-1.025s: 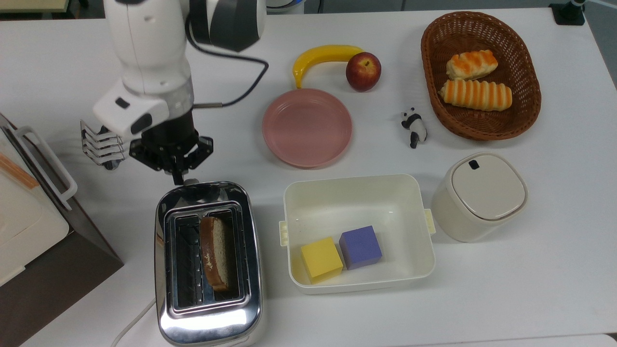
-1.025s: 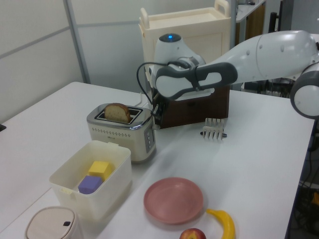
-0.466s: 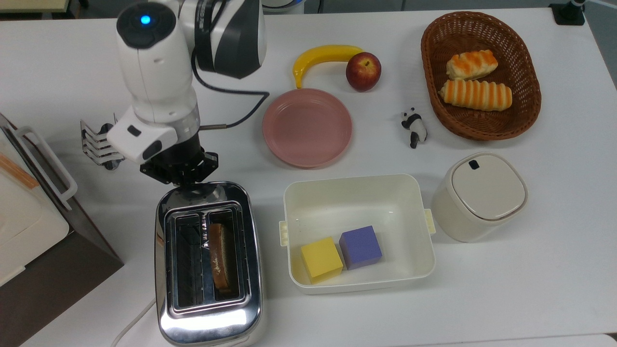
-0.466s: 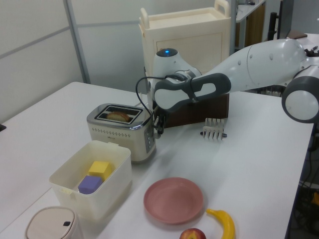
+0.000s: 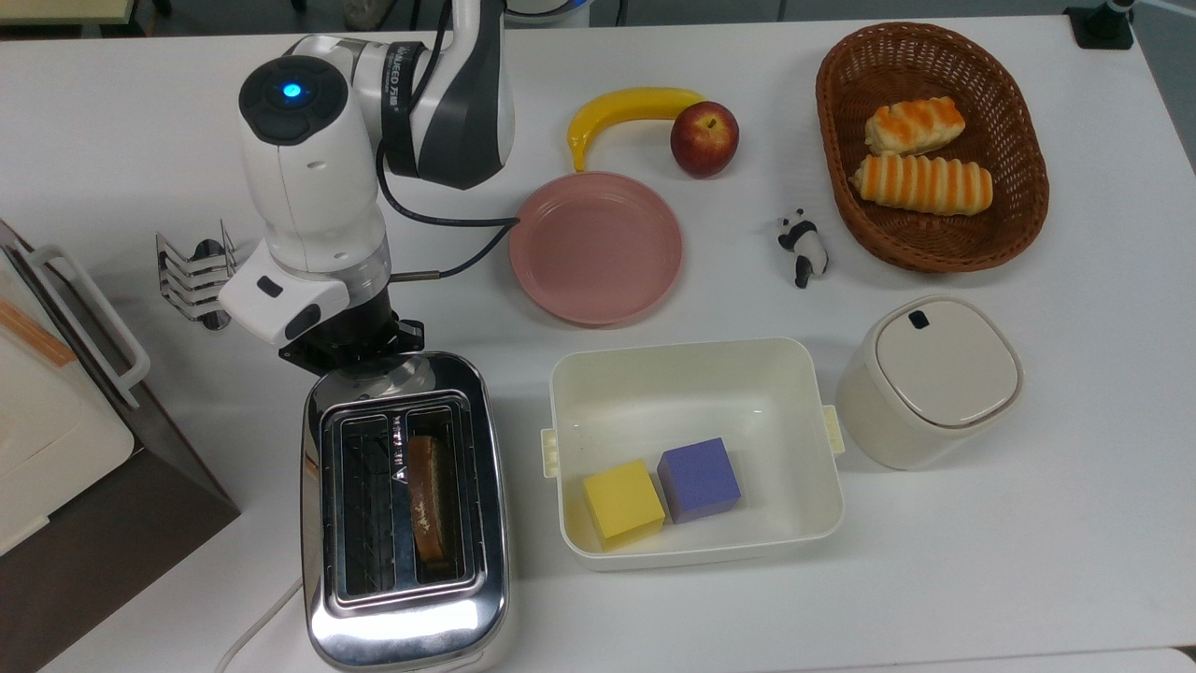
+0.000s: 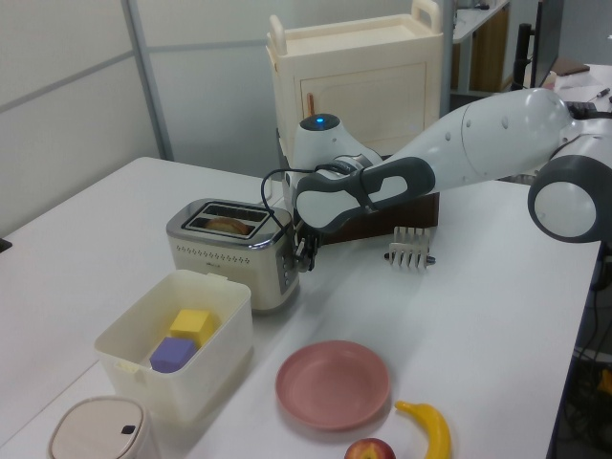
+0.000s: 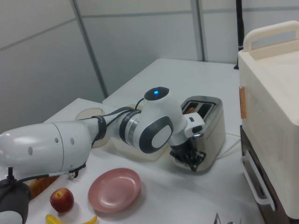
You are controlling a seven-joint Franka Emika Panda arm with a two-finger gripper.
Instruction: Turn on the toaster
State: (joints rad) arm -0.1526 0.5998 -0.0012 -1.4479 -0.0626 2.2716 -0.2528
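**Chrome toaster with my gripper down at its lever end**

Chrome catches the light on the toaster, which stands on the white table and serves as my landmark. I see a slice of bread sunk low in one of its two slots, the slot nearer the cream tub in the top view. The other slot is bare. A white cord trails off from the toaster's far end, away from the arm.

My gripper sits right against the toaster's narrow end face, pointing downward, low beside the body. In the right view it hangs at that same end, close to the table. Its fingers are pressed together, and the lever itself is hidden behind them.

Just beside the toaster stands the tub, holding a yellow block and a purple block, touching each other. Beyond the lever end lies a pink plate. A small wire rack stands on the other side of the arm from the plate. A brown-and-cream box sits on the toaster's other long side.
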